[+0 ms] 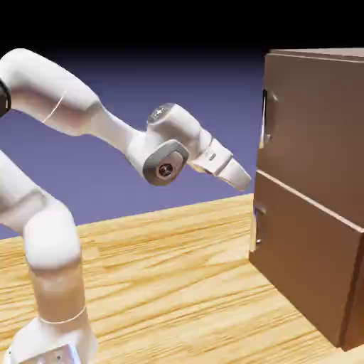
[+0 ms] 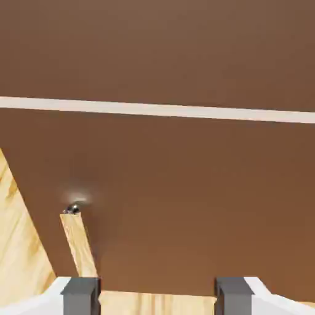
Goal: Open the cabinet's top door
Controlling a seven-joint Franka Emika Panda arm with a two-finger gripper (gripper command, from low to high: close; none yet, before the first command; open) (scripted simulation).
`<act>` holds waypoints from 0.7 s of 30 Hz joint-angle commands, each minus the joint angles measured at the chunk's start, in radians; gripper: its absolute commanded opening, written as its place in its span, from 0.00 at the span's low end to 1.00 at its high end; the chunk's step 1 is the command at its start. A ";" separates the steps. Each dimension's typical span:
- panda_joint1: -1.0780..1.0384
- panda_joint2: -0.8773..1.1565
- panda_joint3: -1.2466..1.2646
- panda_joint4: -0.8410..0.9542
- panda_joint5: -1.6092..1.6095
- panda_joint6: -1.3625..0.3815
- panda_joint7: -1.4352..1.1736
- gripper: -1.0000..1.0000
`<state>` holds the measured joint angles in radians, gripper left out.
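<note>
Fingers [image 2: 157,296] apart and empty, approach in hand, the cabinet [image 1: 313,142] standing right with its top door [image 1: 313,117] shut; next move probably calls for rising to the upper handle [image 1: 268,117].

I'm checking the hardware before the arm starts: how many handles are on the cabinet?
2: one on the top door, the upper handle; the lower handle on the bottom panel.
</note>
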<state>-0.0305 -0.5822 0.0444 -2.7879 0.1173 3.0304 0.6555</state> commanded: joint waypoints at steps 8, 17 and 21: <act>-0.126 -0.036 0.132 0.066 0.348 -0.019 -0.254 0.50; -0.268 -0.077 0.280 0.139 0.740 -0.041 -0.539 0.50; -0.331 -0.095 0.345 0.172 0.914 -0.051 -0.665 0.50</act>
<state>-0.3611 -0.6775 0.3898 -2.6156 1.0308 2.9793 -0.0099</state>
